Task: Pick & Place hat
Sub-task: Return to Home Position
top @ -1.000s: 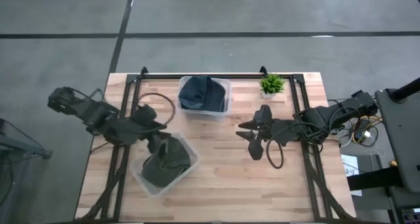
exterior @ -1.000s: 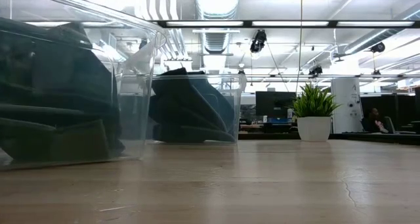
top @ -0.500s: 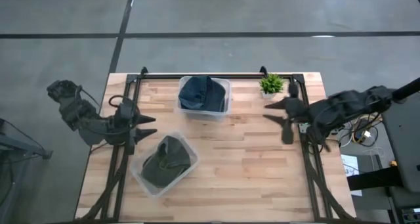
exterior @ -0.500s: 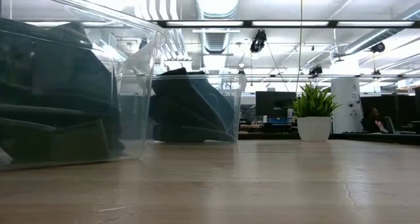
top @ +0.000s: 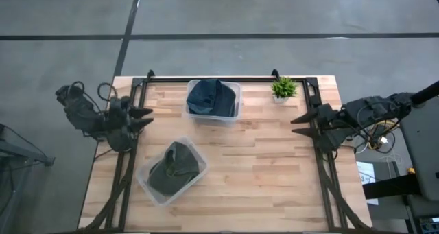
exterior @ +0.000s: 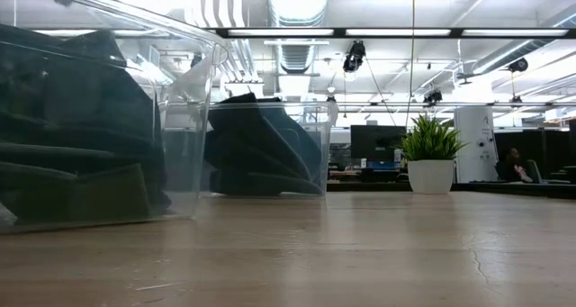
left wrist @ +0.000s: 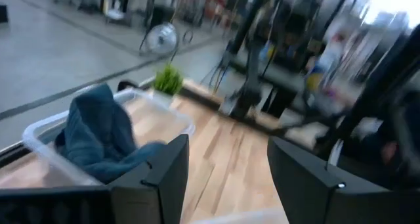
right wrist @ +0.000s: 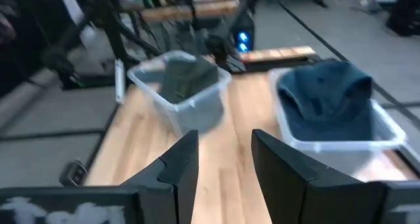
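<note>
A dark olive hat [top: 171, 171] lies in a clear bin [top: 195, 182] on the table's near left; the low view shows it close by as the hat [exterior: 81, 136]. A blue hat [top: 212, 97] fills a second clear bin [top: 236, 110] at the far middle. My left gripper [top: 143, 115] hangs open at the table's left edge, clear of both bins. In its wrist view the left gripper [left wrist: 226, 165] looks toward the blue hat [left wrist: 98, 135]. My right gripper [top: 300, 121] waits open at the right edge. Past the right gripper [right wrist: 226, 158] both the olive hat [right wrist: 187, 79] and blue hat [right wrist: 328, 96] show.
A small potted plant [top: 283, 88] stands at the far right corner, also seen as the plant [exterior: 430, 158] in the low view. A dark metal frame [top: 212, 78] runs along the far edge and down both sides. Bare wood [top: 267, 172] lies between the bins and the right edge.
My left gripper has drawn back from over the olive hat's bin toward the table's left edge and slightly farther. My right gripper has pulled away from the table's middle to the right edge. Both hats stay in their bins, unmoved.
</note>
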